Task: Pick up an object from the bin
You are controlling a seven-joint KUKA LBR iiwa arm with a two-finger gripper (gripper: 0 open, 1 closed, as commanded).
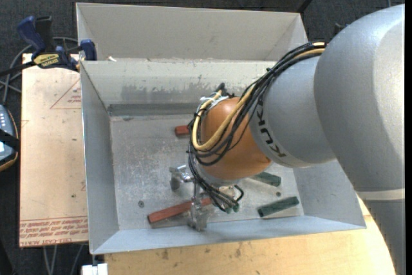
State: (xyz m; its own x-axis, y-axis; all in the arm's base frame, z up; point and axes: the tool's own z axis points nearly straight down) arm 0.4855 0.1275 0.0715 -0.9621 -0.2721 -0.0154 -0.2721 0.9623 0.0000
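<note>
Here, claw at the stick's end

Our claw [198,219] sits low at the right end of the one red-brown stick [168,214], whose long axis runs leftward from it. Released or clenched, we cannot tell. Right of that stick lie two green bars [279,207]; above it, one small red block [182,131].

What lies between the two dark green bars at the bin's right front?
Only bare grey metal bin floor, in the camera view, between the longer dark green bar and the shorter one behind it.
</note>
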